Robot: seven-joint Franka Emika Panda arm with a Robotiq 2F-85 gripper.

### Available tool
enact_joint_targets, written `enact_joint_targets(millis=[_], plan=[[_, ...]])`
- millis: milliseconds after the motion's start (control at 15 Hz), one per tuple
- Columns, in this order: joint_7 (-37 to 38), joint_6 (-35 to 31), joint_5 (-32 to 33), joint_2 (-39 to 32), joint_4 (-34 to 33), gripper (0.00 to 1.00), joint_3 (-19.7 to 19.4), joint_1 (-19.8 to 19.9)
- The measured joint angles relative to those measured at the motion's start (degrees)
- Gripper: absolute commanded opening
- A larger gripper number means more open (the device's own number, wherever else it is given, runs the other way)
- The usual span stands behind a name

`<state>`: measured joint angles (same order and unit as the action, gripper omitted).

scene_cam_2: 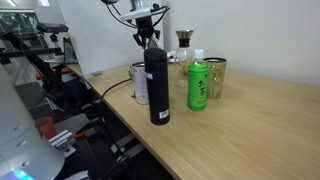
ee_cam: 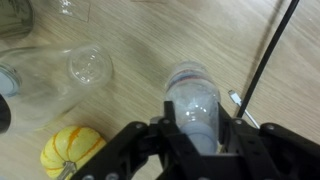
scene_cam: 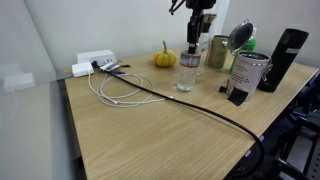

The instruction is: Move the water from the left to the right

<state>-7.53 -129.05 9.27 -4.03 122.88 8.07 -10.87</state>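
The wooden table (scene_cam: 150, 135) carries one small clear plastic water bottle (scene_cam: 187, 68) with a white cap. There is one green bottle and there are two metal cans: one brass-coloured can (scene_cam_2: 216, 76) and one silver tin (scene_cam_2: 139, 83) with its lid bent up. There is one tall black flask (scene_cam_2: 157, 85), one clear glass with a brown top (scene_cam_2: 183, 42), one small yellow pumpkin (scene_cam: 164, 58) and two white power blocks (scene_cam: 92, 62). There are two cables: one thin white cable (scene_cam: 112, 92) and one thick black cable (scene_cam: 200, 108). The blurred wrist view shows perhaps two clear vessels (ee_cam: 90, 65) besides the bottle.
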Motion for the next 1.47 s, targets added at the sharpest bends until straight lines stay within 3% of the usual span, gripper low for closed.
enact_joint_targets(millis=[867,1467], plan=[[-1.31,1.65,-0.92,11.70,-1.43,0.15,-1.88,2.45],[-1.66,3.18,-0.38,22.01,-2.29,0.15,-5.94,6.28]])
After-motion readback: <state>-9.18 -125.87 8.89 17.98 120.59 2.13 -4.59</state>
